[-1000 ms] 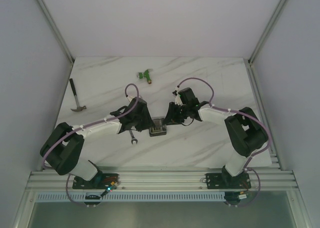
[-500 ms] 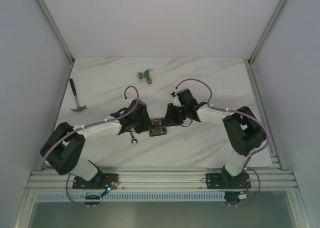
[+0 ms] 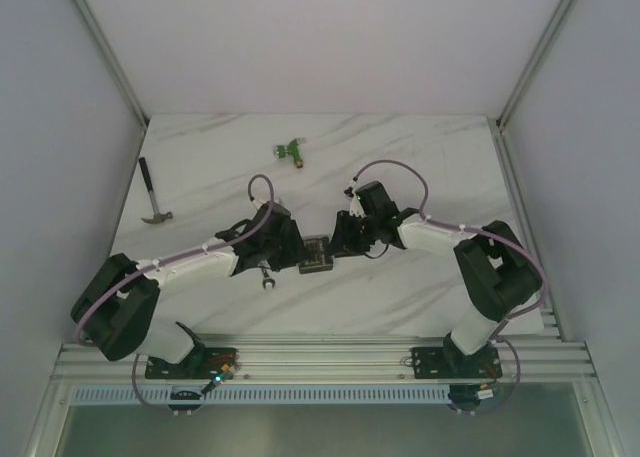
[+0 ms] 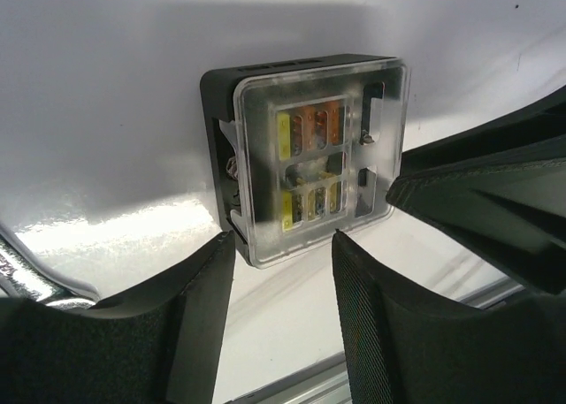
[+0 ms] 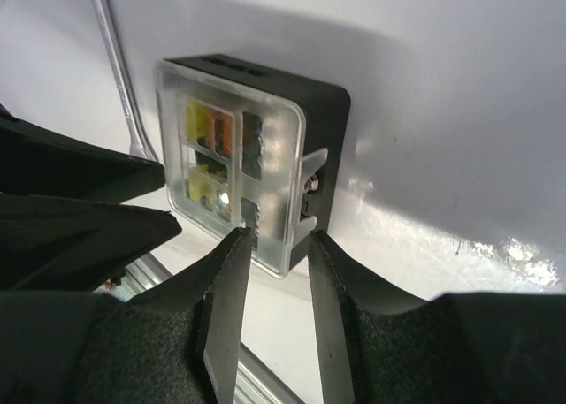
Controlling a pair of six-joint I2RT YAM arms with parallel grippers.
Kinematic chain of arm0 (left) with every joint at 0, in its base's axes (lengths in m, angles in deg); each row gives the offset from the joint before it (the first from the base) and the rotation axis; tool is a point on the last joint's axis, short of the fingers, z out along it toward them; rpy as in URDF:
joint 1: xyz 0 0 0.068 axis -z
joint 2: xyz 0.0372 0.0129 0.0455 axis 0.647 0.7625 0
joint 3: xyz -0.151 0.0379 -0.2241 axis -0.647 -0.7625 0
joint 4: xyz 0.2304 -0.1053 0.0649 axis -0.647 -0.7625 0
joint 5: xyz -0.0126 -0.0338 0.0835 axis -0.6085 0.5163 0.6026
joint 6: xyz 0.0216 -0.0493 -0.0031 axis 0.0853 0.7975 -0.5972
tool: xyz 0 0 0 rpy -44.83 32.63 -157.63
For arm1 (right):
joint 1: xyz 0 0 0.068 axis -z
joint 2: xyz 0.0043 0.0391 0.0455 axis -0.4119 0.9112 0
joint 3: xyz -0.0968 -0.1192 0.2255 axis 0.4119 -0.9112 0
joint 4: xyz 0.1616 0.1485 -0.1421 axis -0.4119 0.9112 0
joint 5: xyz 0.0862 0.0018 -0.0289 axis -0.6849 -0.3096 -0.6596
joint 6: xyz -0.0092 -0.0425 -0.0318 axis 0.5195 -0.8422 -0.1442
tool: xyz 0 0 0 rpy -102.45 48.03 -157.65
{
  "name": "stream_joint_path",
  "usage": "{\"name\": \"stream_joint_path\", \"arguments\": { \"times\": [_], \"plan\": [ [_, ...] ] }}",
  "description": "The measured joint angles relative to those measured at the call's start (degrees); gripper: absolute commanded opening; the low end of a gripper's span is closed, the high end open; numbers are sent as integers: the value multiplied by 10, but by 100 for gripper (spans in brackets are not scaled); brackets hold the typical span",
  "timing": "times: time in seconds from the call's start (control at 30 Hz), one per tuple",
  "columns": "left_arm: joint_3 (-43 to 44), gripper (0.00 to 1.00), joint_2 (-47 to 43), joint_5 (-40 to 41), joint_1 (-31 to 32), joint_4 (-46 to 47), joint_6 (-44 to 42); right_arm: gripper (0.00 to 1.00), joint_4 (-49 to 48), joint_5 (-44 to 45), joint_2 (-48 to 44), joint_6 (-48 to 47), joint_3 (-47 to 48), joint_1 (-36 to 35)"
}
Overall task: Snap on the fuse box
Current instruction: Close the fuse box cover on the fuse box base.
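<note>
The fuse box (image 3: 316, 254) lies on the white table between my two grippers. It is a black square box (image 4: 309, 161) with a clear lid over yellow and orange fuses (image 5: 239, 174). My left gripper (image 4: 283, 245) is open at the box's left side. Its fingertips (image 4: 199, 307) flank the lid's near edge with a gap on each side. My right gripper (image 5: 276, 236) is open at the box's right side, its tips either side of the lid's latch tab. The right gripper's fingers (image 4: 478, 201) also show in the left wrist view.
A small wrench (image 3: 265, 275) lies just left of the box, under the left gripper (image 3: 295, 249), and shows behind the box as the wrench (image 5: 115, 68). A hammer (image 3: 152, 199) lies at the left edge. A green connector (image 3: 292, 150) sits at the back.
Both grippers' jaws have opened wider around the box. Both arms have shifted slightly. The fuse box rests in the same spot.
</note>
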Motion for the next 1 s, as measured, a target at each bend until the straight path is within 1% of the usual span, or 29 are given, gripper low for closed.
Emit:
{"name": "stream_joint_path", "arguments": {
  "times": [0.3,0.47,0.73,0.9,0.97,1.0],
  "plan": [
    [-1,49,26,-8,6,7,2,33,5,5,0,1,-16,-14],
    [-2,48,30,-12,6,12,3,33,3,6,0,3,-16,-17],
    [-9,40,29,-12,6,21,6,35,3,9,2,3,-16,-19],
    [-21,37,24,-11,6,34,15,35,7,18,8,1,-14,-23],
    [-27,37,21,-10,6,42,20,32,15,21,12,0,-7,-24],
    [-31,37,19,-10,6,46,22,30,20,22,14,0,-4,-25]
  ]
}}
